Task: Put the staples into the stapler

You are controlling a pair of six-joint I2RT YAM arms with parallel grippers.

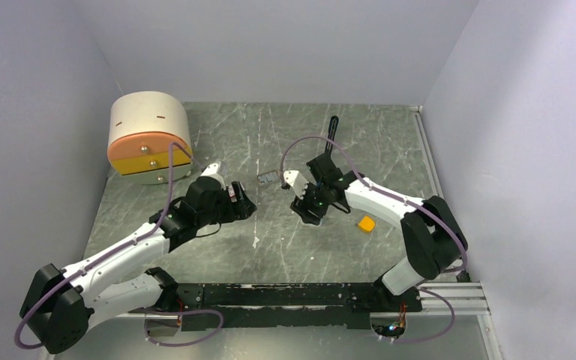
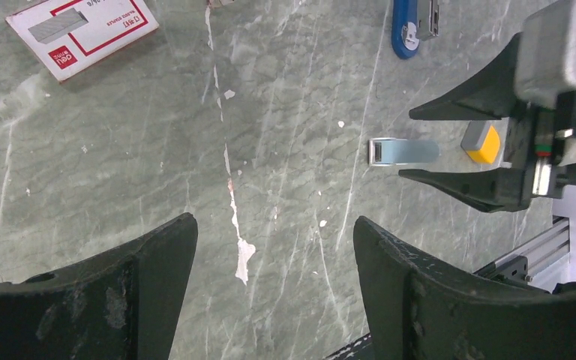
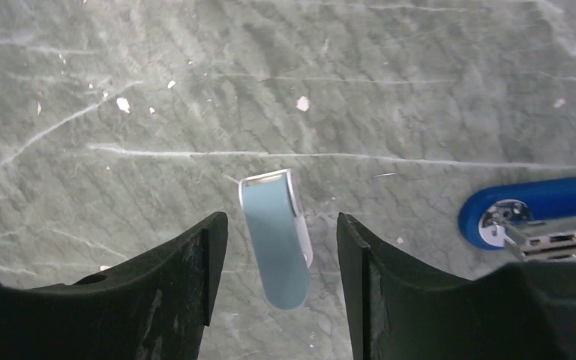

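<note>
The stapler's black arm [image 1: 333, 139] lies at the back centre; its blue end shows in the left wrist view [image 2: 409, 26] and the right wrist view [image 3: 525, 214]. The red-and-white staple box [image 2: 82, 30] lies flat. In the top view a small grey rectangle, the staples [image 1: 268, 178], lies left of the right arm. My right gripper [image 3: 282, 219] is open low over the table, with a short pale-blue piece [image 3: 276, 247] lying between its fingers, untouched; it also shows in the top view [image 1: 309, 210]. My left gripper [image 2: 274, 225] is open and empty over bare table [image 1: 246, 204].
An orange block [image 1: 366, 223] lies right of the right gripper, also in the left wrist view [image 2: 484, 142]. A round beige drawer unit [image 1: 148, 136] with orange and yellow fronts stands at the back left. Grey walls close in the table on three sides.
</note>
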